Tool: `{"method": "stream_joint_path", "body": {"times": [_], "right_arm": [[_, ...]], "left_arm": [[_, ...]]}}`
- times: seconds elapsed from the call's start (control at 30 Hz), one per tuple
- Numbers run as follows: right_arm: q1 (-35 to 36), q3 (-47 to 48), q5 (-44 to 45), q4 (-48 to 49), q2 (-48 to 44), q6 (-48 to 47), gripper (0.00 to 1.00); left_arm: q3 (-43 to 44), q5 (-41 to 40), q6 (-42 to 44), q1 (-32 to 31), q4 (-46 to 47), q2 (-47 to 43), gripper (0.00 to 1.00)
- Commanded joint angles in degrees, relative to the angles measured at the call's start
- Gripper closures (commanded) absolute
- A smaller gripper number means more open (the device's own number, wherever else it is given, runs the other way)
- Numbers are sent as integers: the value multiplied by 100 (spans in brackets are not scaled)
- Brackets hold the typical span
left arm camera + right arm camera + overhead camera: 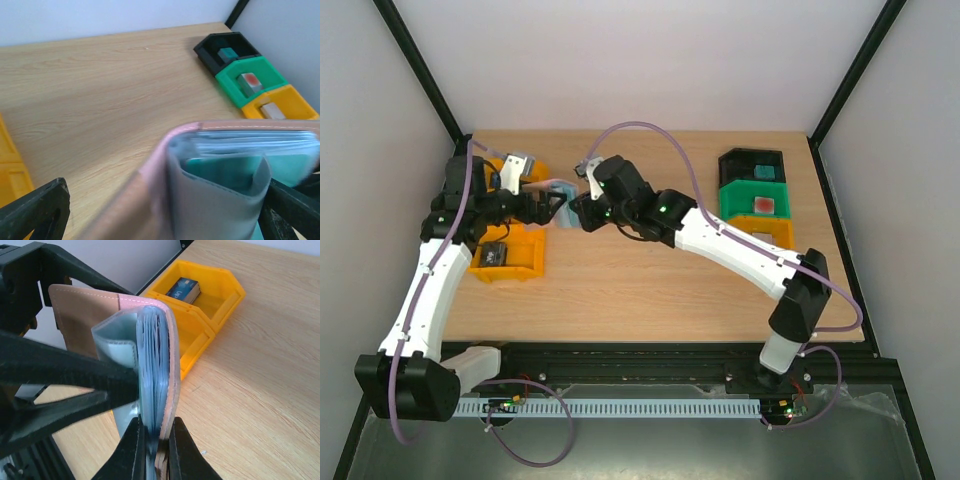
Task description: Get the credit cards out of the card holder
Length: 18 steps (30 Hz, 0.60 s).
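Top view: holder (560,188) is up off the table (650,300), left of centre, hanging between the two arms. Left gripper (542,205) is on its left and right gripper (582,212) on its right, both close in. Too small here to read the jaws.

Left wrist: left gripper (165,202) has its jaws wide apart, one finger in each lower corner. Holder (220,200) sits in the gap, nearer the right-hand finger. It's probably touching that finger, but the blur stops me being sure. Its open mouth faces the camera, with cards (250,142) stacked edge-on above a teal one in the grey pocket. Black, green and orange bins (272,75) are upper right, side by side.

Right wrist: right gripper (155,442) is clamped on the holder's (85,315) lower edge at bottom centre, pinching the covers and cards (152,365) together. Holder stands upright, long axis running up the frame from the jaws. Left gripper's fingers (60,365) come in from the left, splayed around the grey flap. Orange bin (215,295) is upper right.

My read: the right arm is the anchor, so the left is the free arm and the nearer one to the cards. The cards lie straight ahead between its jaws. It should close on one exposed edge and pull along the long axis, away from the right gripper. Risk: the right gripper's clamp may also hold the cards back.
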Motion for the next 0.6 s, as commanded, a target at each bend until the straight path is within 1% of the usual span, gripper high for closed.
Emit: {"method": "stream_joint_path", "body": {"times": [0.0, 0.1, 0.27, 0.4, 0.47, 0.5, 0.53, 0.57], "right_arm": [[-7, -102, -490, 330, -583, -199, 98], [-155, -287, -786, 440, -896, -235, 98], [-693, -866, -1934, 792, -1367, -169, 98], [-951, -1201, -2437, 947, -1655, -171, 98], [-1000, -1250, -2311, 870, -1719, -201, 98], [-997, -1248, -2059, 790, -1737, -199, 98], [-1004, -1197, -1655, 668, -1731, -154, 98], [-1000, -1135, -1066, 505, -1701, -61, 98]], "left_arm": [[-83, -629, -54, 51, 160, -91, 1], [-85, -614, -49, 153, 141, -143, 1], [-56, -283, -93, 319, 96, -214, 1], [-44, -11, -103, 407, 54, -243, 0], [-19, 137, -81, 437, 18, -258, 0], [-6, 194, -62, 455, -1, -269, 0], [10, 232, -37, 486, -29, -279, 1], [31, 251, -2, 514, -55, -288, 1]]}}
